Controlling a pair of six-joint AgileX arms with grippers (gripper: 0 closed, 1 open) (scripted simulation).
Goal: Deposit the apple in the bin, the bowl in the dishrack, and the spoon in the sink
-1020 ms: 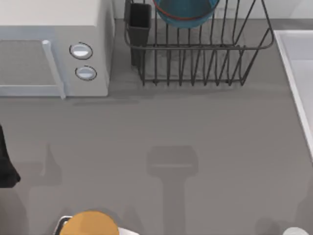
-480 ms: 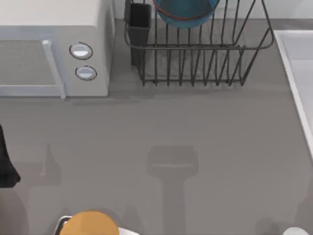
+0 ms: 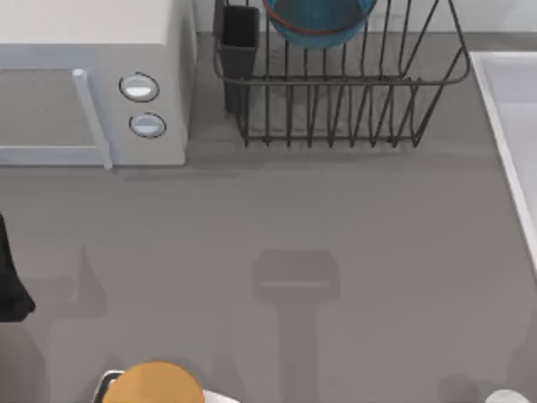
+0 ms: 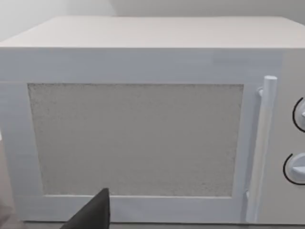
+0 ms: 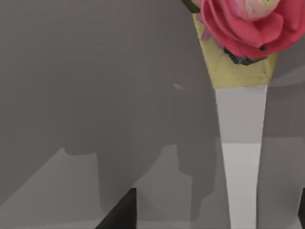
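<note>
Grey table (image 3: 336, 218), microwave (image 3: 92, 84) left, dishrack (image 3: 336, 92) holding bowl (image 3: 319, 21)

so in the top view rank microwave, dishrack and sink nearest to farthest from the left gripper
Left gripper at the left edge.
1. microwave, upper left
2. dishrack, top middle
3. sink, right edge

You have a matt grey desk (image 3: 336, 218), smooth and unmarked. The dishrack (image 3: 344, 101) looks like thin black wire with a dull sheen, holding a glossy blue bowl (image 3: 319, 21). The microwave (image 4: 143, 119) reads as smooth white plastic, its door panel finely speckled. The sink (image 3: 513, 126) seems smooth and pale, perhaps enamel.
</note>
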